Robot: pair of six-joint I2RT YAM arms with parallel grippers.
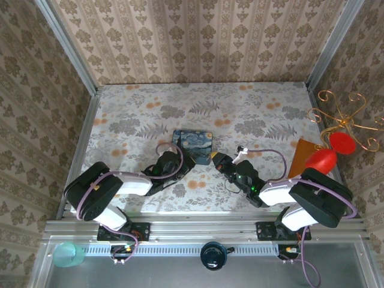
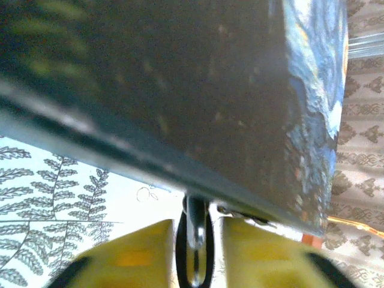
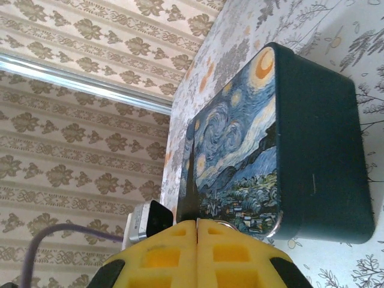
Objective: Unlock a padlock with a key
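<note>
Fern-print table (image 1: pixel 270 117); wrist views reveal left gripper (image 2: pixel 195 258) parted, right gripper (image 3: pixel 197 231) closed, beside tin (image 3: pixel 312 150).

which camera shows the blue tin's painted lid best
Right wrist: the blue tin shows nearly all its painted lid and one dark side. Top external shows it small, from above. Left wrist shows a blurred dark side and a strip of paint.

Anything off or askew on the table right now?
Nothing spilled or damaged. The blue tin looks slightly skewed to the table edges, with the left end effector and right end effector both crowded at its near side.
</note>
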